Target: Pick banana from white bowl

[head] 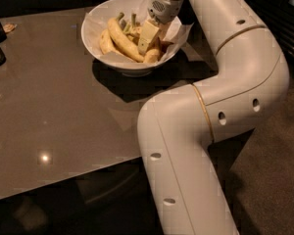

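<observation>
The gripper (148, 37) is positioned inside the white bowl (90, 21), among the bananas (121, 38). Whether anything is gripped cannot be told.

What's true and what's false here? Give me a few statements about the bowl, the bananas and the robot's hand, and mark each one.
1. The white bowl stands on the brown table. True.
2. The hand hangs over bare table, away from the bowl. False: it is down inside the bowl, toward the right side as seen in the view, among the bananas.
3. The bowl holds several bananas. True.
4. A blue cloth lines the bowl. False: the lining is white paper.
5. One banana lies on the table outside the bowl. False: every banana in view is inside it.
</observation>
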`<state>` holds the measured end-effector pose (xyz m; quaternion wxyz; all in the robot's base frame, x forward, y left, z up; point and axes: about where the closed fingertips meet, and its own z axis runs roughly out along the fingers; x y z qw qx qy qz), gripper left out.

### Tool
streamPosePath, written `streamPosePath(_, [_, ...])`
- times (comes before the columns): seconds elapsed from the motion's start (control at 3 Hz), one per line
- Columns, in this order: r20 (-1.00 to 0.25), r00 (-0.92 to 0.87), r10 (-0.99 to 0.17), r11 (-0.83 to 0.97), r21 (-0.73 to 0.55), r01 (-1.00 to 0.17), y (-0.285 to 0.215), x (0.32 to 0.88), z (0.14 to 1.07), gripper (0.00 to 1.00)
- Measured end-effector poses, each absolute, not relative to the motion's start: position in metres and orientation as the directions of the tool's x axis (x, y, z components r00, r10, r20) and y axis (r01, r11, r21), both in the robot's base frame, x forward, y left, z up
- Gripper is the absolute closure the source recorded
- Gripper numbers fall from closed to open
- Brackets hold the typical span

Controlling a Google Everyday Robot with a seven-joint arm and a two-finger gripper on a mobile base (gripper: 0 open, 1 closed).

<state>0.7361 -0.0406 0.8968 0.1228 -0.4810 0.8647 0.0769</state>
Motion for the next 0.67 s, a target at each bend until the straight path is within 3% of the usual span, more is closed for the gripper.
streamPosePath(0.33, [-0.286,-0.507,-0.813,0.526,0.015,-0.851,-0.0406,0.7361,0.8968,0.93])
streamPosePath(0.67, [-0.286,-0.507,-0.813,0.526,0.015,-0.851,-0.0406,0.7361,0.9031,1.00])
